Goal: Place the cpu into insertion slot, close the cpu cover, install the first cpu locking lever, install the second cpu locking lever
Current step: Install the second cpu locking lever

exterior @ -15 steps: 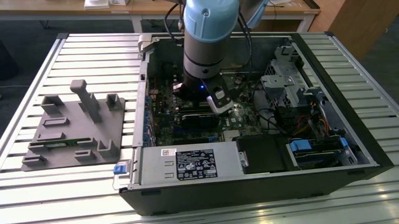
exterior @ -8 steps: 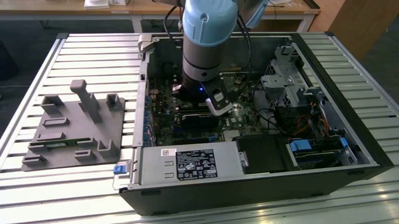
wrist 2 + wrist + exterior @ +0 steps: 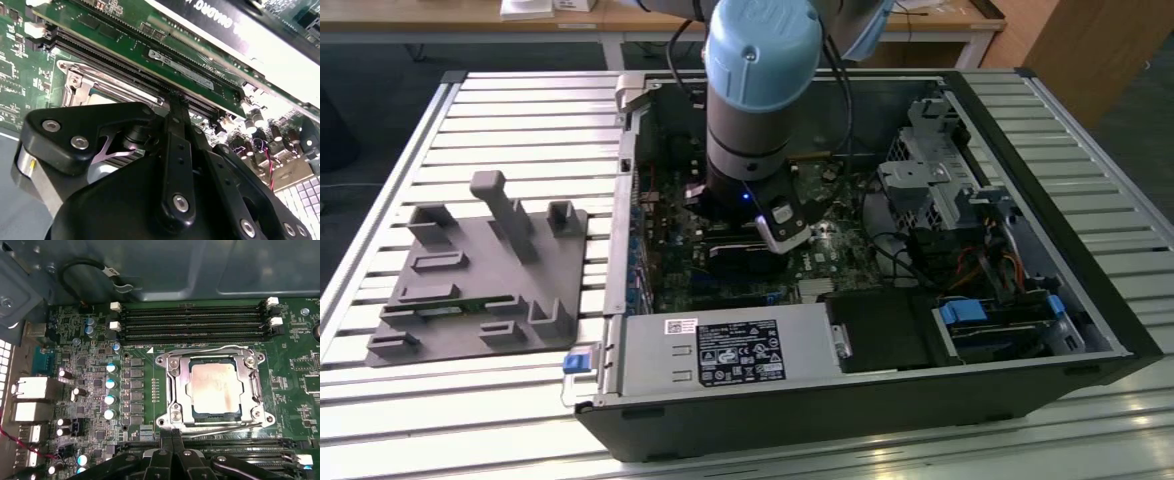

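In the first wrist view the cpu, a pale beige square, lies in the insertion slot on the green board. The silvery cpu cover lies flat around it. One thin wire lever runs along the socket's far side and another along the side nearest my fingers. My gripper is shut, its black fingertips together at that near lever's end, with nothing seen between them. The second wrist view shows my gripper tip against the socket's metal edge. In the exterior view my gripper reaches down into the open computer case.
Memory slots flank the socket on both sides, and capacitors and rear ports stand beside it. A graphics card, drive cage, cables and power supply crowd the case. A grey fixture plate lies at the exterior view's left.
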Robot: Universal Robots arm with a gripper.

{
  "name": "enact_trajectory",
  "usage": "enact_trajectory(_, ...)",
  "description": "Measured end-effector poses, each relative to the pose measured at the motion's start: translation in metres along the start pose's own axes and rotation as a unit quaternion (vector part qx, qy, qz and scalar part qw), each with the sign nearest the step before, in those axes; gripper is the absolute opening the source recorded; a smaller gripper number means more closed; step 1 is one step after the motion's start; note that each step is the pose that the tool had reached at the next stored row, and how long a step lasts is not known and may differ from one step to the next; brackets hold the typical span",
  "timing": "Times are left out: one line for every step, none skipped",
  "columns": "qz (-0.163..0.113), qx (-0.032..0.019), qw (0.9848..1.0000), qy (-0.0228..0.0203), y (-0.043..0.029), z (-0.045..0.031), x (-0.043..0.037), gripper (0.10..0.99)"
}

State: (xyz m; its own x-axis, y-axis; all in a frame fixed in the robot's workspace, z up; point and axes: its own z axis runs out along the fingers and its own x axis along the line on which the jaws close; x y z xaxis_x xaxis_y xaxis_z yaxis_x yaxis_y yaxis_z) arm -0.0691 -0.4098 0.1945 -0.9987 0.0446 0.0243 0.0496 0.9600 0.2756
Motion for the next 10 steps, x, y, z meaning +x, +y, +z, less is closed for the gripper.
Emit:
enact_trajectory(0.0,-0.0014,1.0,0.0,-0.0004,0.001,0.0,0.106)
enact_trajectory(0.0,-0.0026,1.0,0.0001,-0.0008,0.0019,0.0003,0.106)
enact_trajectory(0.0,-0.0036,1.0,0.0002,-0.0011,0.0027,0.0006,0.106)
enact_trajectory(0.0,-0.0048,1.0,0.0005,-0.0015,0.0032,0.0008,0.106)
enact_trajectory(0.0,-0.0073,1.0,0.0007,-0.0017,0.0037,0.0012,0.106)
enact_trajectory(0.0,-0.011,0.9999,0.0005,-0.0018,0.0047,0.0016,0.106)
enact_trajectory(0.0,-0.014,0.9999,0.0007,-0.002,0.005,0.002,0.106)
enact_trajectory(0.0,-0.0166,0.9999,0.001,-0.0022,0.0055,0.0023,0.106)
enact_trajectory(0.0,-0.0182,0.9998,0.0011,-0.0025,0.0063,0.0025,0.106)
enact_trajectory(0.0,-0.0193,0.9998,0.0012,-0.0028,0.0071,0.0027,0.106)
